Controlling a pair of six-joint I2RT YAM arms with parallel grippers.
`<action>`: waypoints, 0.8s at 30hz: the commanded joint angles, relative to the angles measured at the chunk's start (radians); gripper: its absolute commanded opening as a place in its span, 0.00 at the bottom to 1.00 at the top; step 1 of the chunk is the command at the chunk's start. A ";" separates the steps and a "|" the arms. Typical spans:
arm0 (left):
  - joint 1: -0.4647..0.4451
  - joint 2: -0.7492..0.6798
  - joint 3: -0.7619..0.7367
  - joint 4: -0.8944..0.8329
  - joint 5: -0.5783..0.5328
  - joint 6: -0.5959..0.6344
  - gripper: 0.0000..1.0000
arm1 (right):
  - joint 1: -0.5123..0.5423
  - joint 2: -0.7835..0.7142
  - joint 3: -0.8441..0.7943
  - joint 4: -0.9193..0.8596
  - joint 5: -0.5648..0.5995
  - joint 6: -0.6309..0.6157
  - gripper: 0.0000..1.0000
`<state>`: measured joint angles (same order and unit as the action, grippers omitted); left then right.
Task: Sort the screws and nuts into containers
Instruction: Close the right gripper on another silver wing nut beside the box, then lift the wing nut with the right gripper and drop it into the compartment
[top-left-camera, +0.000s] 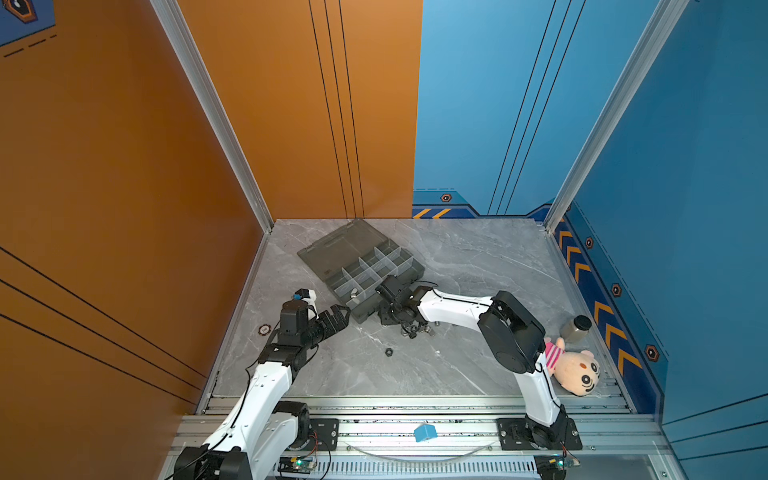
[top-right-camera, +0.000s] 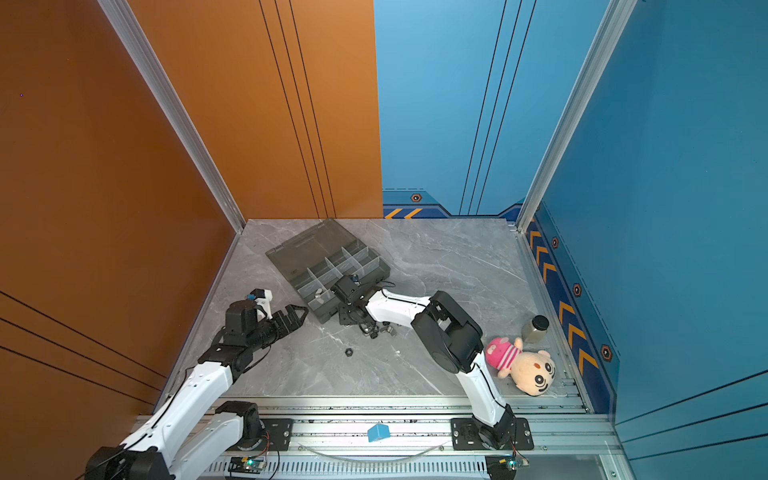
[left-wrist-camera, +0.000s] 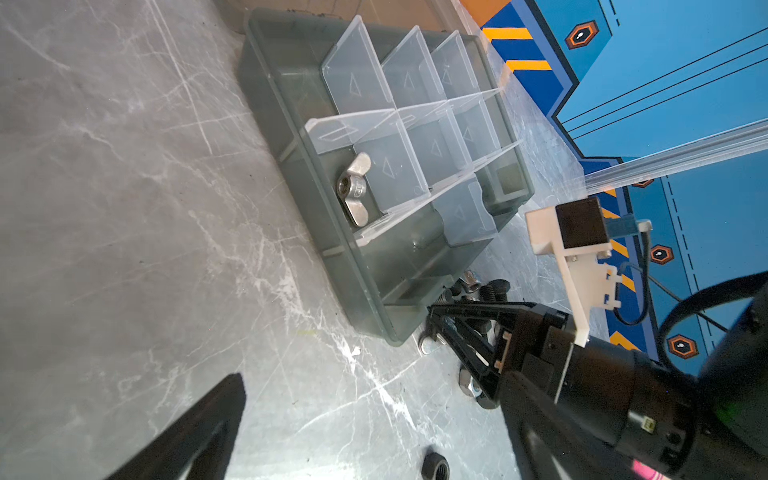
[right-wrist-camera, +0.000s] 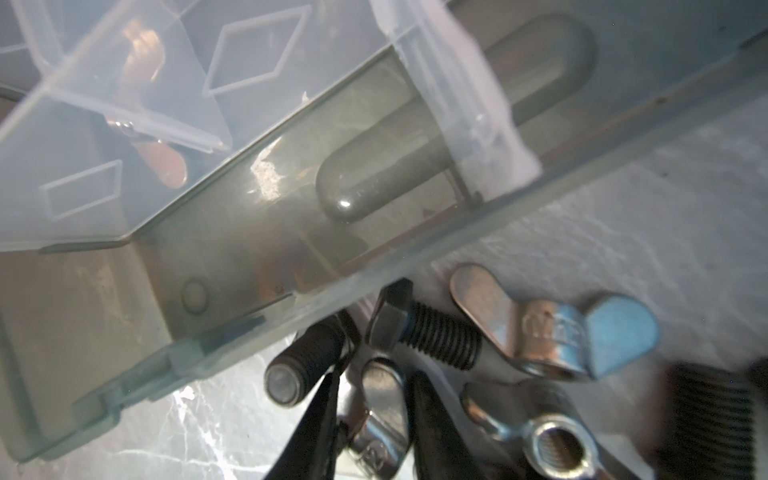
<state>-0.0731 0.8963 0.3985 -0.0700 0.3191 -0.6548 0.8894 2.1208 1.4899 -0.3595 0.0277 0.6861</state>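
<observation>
Between the two black fingers of the right gripper stands one wing of a silver wing nut. The fingers sit close on either side of it, but whether they pinch it cannot be told. Just beside it, on the grey marble table, the right wrist view shows two more wing nuts and three black screws: one with a hex head, one seen end-on, one blurred at the picture's edge. This heap lies outside the smoky-grey box, against its near wall.

Inside the box, a single boxed wing nut lies between the two long clear dividers, at the end nearest the left gripper. The lid lies open flat behind the tray.

One black nut sits alone on the table, apart from the heap and nearer the front.

The left gripper hangs just beside the box's near corner, its fingers spread wide and holding nothing. Both fingers show in the left wrist view.

Near the table's right edge stand one black-capped bottle and one plush doll, side by side. One blue block rests on the front rail.
</observation>
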 joint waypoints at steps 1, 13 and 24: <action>-0.005 0.006 -0.011 0.010 0.011 0.019 0.98 | 0.012 0.053 -0.028 -0.140 0.039 0.023 0.32; -0.003 0.004 -0.019 0.014 0.012 0.023 0.98 | 0.042 0.065 -0.049 -0.160 0.053 0.049 0.33; -0.003 0.007 -0.020 0.019 0.014 0.022 0.98 | 0.045 0.050 -0.064 -0.170 0.068 0.060 0.39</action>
<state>-0.0731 0.9001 0.3931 -0.0662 0.3191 -0.6518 0.9279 2.1208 1.4853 -0.3759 0.1040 0.7227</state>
